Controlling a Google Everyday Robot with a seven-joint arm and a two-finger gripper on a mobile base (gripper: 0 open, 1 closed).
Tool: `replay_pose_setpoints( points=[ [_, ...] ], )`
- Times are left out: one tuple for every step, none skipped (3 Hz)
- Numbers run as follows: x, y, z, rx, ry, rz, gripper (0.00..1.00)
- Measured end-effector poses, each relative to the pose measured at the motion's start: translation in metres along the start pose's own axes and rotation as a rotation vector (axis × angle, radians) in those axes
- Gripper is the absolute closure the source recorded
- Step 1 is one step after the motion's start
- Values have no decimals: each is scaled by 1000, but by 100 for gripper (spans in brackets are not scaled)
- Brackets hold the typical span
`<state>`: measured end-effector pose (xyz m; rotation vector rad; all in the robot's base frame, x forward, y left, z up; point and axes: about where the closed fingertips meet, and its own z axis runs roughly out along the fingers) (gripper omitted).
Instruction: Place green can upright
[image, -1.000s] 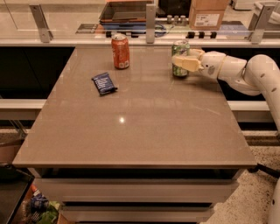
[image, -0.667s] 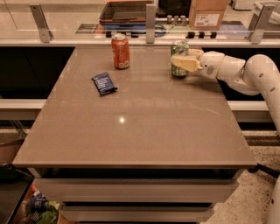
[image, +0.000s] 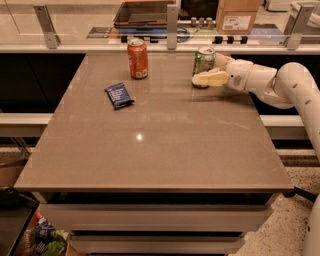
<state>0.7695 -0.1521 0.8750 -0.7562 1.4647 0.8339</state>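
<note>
The green can (image: 204, 61) stands upright on the tabletop (image: 165, 145) near its far right edge. It has a green and white label and a silver top. My gripper (image: 206, 70) reaches in from the right at can height and is open. Its fingers straddle the can: the near finger (image: 210, 78) lies across the front of the can's lower part, and the other sits behind it. The white arm (image: 280, 85) stretches off to the right.
An orange-red can (image: 137, 58) stands upright at the far middle of the table. A small dark blue packet (image: 119, 95) lies flat to its front left. A railing with metal posts (image: 172, 22) runs behind the table's far edge.
The green can stays upright in the same spot. My near finger has shifted slightly toward the camera, away from the can. The arm has hardly moved.
</note>
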Motion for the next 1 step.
replay_pose_setpoints(
  points=[
    [0, 0, 0, 0, 0, 0, 0]
  ],
)
